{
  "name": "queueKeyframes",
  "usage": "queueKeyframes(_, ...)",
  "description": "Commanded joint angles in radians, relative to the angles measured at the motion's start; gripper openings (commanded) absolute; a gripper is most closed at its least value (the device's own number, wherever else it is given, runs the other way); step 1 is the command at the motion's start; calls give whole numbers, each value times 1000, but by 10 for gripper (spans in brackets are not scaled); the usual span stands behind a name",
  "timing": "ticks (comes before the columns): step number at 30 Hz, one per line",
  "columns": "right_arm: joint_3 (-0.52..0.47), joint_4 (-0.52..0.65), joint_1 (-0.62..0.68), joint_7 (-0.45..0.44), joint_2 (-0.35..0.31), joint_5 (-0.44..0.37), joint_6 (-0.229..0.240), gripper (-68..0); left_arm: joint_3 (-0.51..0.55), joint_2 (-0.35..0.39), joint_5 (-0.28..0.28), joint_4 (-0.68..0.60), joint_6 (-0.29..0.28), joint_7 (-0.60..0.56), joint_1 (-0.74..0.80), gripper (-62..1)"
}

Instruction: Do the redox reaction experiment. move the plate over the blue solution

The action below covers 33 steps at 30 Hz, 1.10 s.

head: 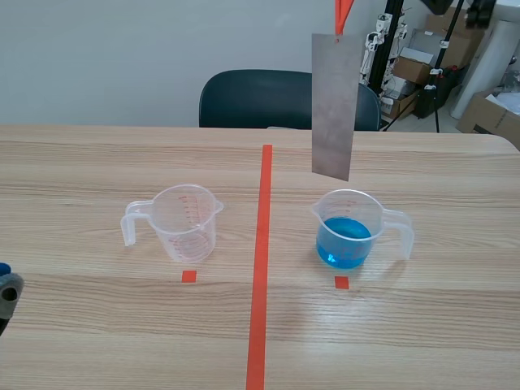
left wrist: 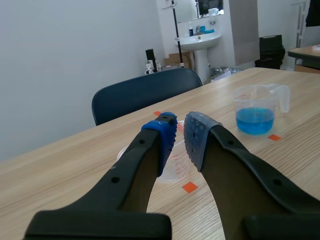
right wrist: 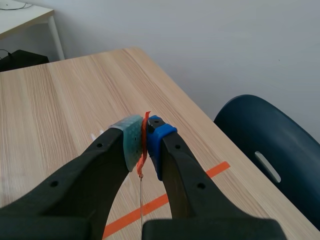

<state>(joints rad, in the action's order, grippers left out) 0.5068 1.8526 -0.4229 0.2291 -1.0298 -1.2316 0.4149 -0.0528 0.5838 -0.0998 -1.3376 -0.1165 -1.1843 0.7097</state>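
The plate (head: 334, 106) was held upright by its orange tab (right wrist: 146, 117), pinched in the right end effector (right wrist: 144, 144). Its lower edge was seen just above and behind the blue solution (head: 345, 240).

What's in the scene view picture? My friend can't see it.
A grey metal plate hangs from an orange tag, its lower edge just above a clear jug of blue liquid on a wooden table. An empty jug stands across the red tape line.
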Motion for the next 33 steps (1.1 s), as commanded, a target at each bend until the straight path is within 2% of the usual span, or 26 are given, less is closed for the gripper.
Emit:
queueKeyframes(1,3,14,-21,-29,-36,-14,1,-671,0,37,-36,-29,-3,23,21,-539)
queueKeyframes(6,4,13,24,-161,-142,-18,0,-671,0,174,-76,-117,-29,116,61,-542)
queueKeyframes(10,4,13,79,-249,-209,-18,0,-671,0,282,-175,-162,-45,171,71,-565)
queueKeyframes(13,4,12,112,-291,-239,-3,0,-671,0,361,-245,-198,-105,227,57,-565)
queueKeyframes(17,4,11,149,-333,-264,31,-1,-671,-5,426,-258,-228,-124,285,14,-569)
queueKeyframes(22,4,-13,185,-395,-281,51,-7,-671,-5,450,-334,-235,-143,358,-66,-569)
queueKeyframes(26,4,-45,185,-417,-280,74,-23,-671,-5,441,-335,-238,-220,438,-131,-569)
queueKeyframes(29,4,-64,185,-422,-280,77,-34,-671,-5,441,-335,-257,-221,482,-158,-569)
queueKeyframes(33,4,-82,185,-438,-280,77,-34,-671,-6,407,-334,-302,-261,544,-204,-569)
